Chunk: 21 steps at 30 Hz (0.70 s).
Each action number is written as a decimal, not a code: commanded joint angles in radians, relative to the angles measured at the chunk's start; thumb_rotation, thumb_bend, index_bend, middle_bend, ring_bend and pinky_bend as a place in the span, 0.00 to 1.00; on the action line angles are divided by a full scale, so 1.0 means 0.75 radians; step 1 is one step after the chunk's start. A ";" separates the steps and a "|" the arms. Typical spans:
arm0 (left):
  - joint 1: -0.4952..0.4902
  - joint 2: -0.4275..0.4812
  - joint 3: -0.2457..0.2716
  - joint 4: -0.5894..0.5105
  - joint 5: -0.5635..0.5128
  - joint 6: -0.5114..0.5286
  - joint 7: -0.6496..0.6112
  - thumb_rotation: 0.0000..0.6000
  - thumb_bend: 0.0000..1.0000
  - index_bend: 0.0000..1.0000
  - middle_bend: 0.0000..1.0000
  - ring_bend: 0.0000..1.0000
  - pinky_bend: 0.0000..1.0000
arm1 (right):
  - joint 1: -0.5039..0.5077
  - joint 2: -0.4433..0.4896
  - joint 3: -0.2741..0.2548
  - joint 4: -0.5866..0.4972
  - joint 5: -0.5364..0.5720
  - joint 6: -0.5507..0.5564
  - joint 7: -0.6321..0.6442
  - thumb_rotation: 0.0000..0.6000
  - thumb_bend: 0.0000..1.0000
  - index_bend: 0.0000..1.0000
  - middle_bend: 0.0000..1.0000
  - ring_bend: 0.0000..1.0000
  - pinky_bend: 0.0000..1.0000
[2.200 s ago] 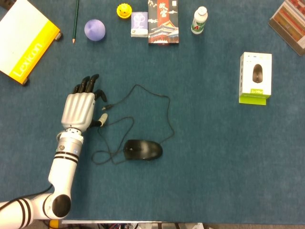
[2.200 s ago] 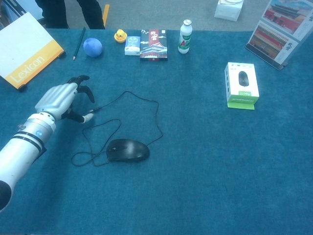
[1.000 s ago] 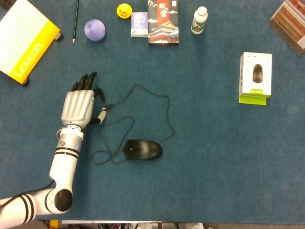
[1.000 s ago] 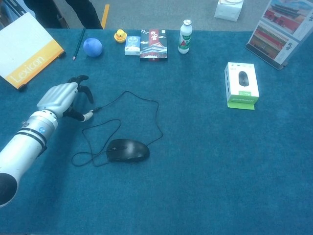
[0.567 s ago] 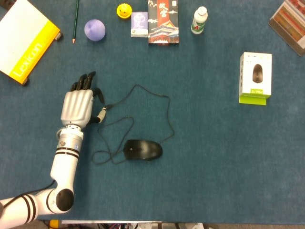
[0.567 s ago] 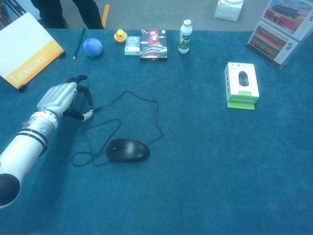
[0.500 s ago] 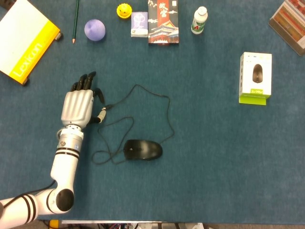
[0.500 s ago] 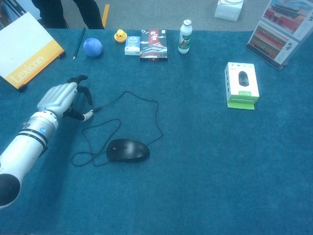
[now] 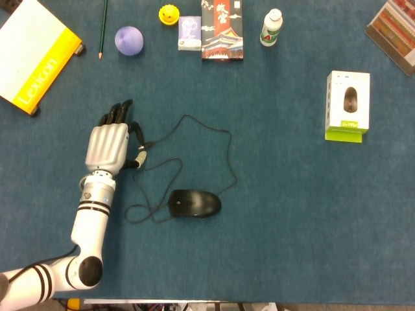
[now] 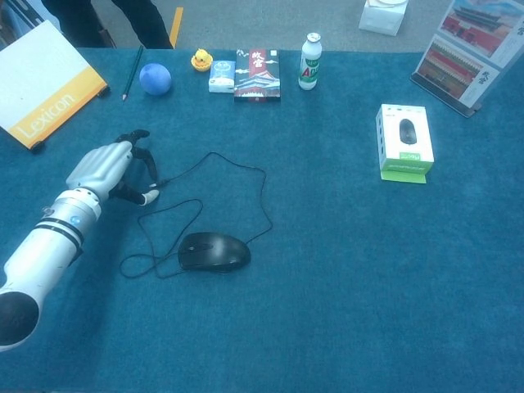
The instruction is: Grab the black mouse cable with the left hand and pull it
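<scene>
A black mouse (image 9: 194, 203) lies on the blue table mat, also seen in the chest view (image 10: 214, 250). Its thin black cable (image 9: 227, 153) loops up and around, ending in a plug (image 9: 145, 146) at the left. My left hand (image 9: 110, 142) lies palm down just left of that plug, fingers apart and slightly bent, holding nothing. Its thumb tip (image 9: 138, 161) sits just below the plug, beside the cable. The chest view shows the same hand (image 10: 105, 169) with its fingers arched over the mat next to the cable end (image 10: 160, 183). My right hand is out of sight.
A yellow-and-white Lexicon book (image 9: 32, 58) sits at the far left. Along the back stand a pencil (image 9: 102, 29), a blue ball (image 9: 129, 40), a yellow duck (image 9: 168, 14), a small box (image 9: 189, 32), a dark box (image 9: 222, 29) and a bottle (image 9: 271, 27). A boxed mouse (image 9: 348, 105) lies at right.
My left hand has shifted slightly right, closer to the cable's plug end. The cable and the mouse lie where they were.
</scene>
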 commanded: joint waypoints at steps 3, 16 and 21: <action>-0.001 -0.005 -0.008 0.016 0.009 -0.001 -0.018 1.00 0.26 0.56 0.05 0.02 0.14 | 0.001 -0.003 0.000 0.004 0.004 -0.006 0.002 1.00 0.20 0.34 0.26 0.18 0.30; -0.011 -0.001 -0.007 0.027 0.015 -0.028 -0.022 1.00 0.32 0.56 0.05 0.02 0.14 | 0.004 -0.009 0.001 0.007 0.009 -0.012 0.002 1.00 0.20 0.34 0.26 0.18 0.30; -0.015 -0.002 -0.008 0.033 0.007 -0.041 -0.018 0.97 0.33 0.56 0.04 0.02 0.14 | 0.004 -0.010 0.001 0.011 0.012 -0.012 0.006 1.00 0.20 0.34 0.26 0.18 0.30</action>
